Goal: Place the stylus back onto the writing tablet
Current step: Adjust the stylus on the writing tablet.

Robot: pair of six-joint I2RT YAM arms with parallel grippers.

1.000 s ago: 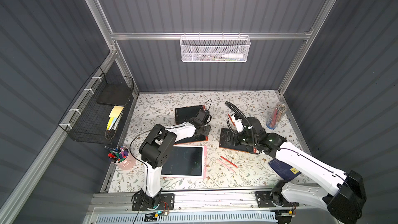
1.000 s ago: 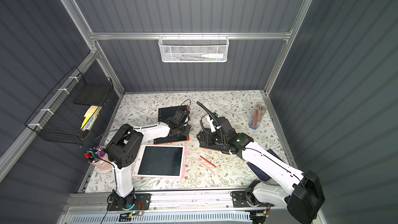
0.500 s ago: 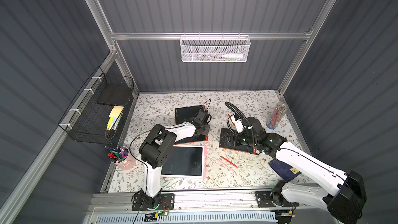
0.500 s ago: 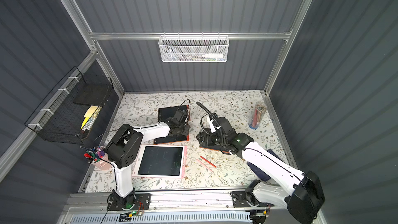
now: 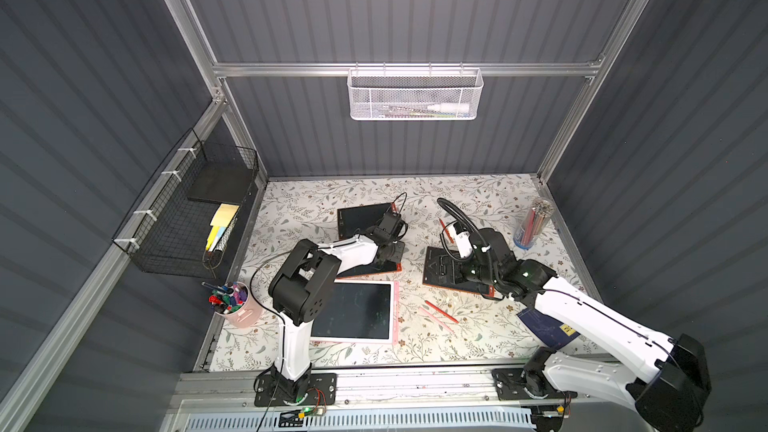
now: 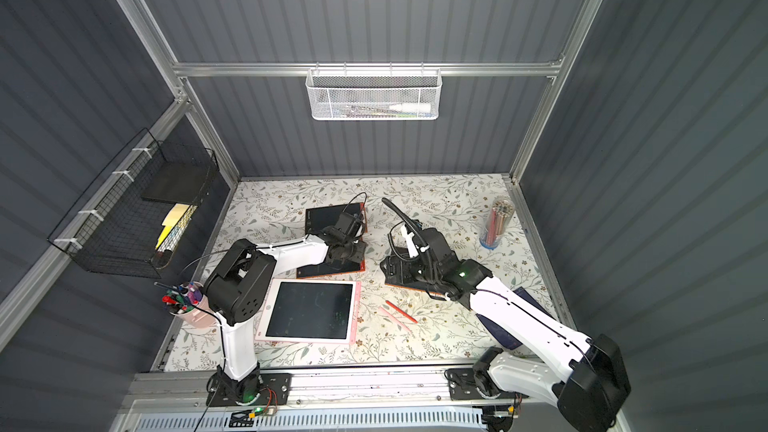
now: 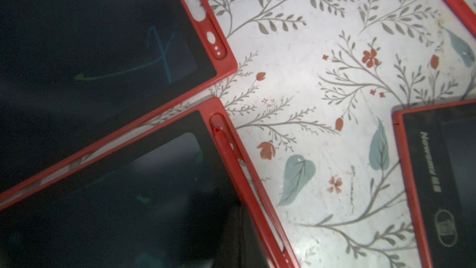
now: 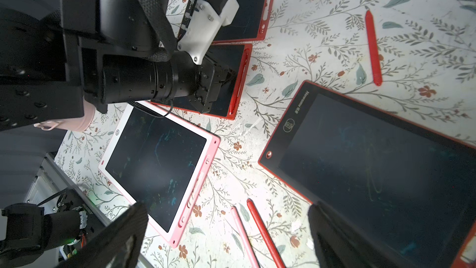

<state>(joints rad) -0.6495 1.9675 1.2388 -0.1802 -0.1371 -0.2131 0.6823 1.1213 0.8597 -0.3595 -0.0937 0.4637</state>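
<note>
Stylus (image 7: 228, 150) first, from my left wrist camera: it is a slim red stick with a pointed tip, the same red as the frame around it. It lies seated in the groove that runs along one side of a red writing tablet (image 7: 116, 202), with its tip toward the groove's rounded end. A second red tablet (image 7: 103, 34) lies almost corner to corner with this one. A third red tablet (image 7: 438, 176) sits apart across a patch of flowered worktop (image 7: 322, 86).

From my right wrist camera the left pincer (image 8: 228, 74) is clenched, its fingers pressed into one narrow tip that comes down on the dark screen just beside the seated stylus. I see nothing gripped between them, and I cannot tell whether the tip touches the stylus. The right pincer (image 8: 229, 207) is released, fingers spread wide with nothing between them. It hovers above the worktop where a pink stylus (image 8: 242, 235) and a loose red stylus (image 8: 262, 230) lie side by side. These two lie between a pink-framed tablet (image 8: 154, 163) and the third red tablet. A lone red stylus (image 8: 372, 47) lies further off.

In both top views the red writing tablet (image 5: 370, 272) (image 6: 324, 271) sits near the middle of the worktop, mostly covered by the left arm's wrist. The seated stylus is too small for me to make out there. The pink-framed tablet lies nearer the front edge, and the two loose styluses lie between it and the right arm.
</note>
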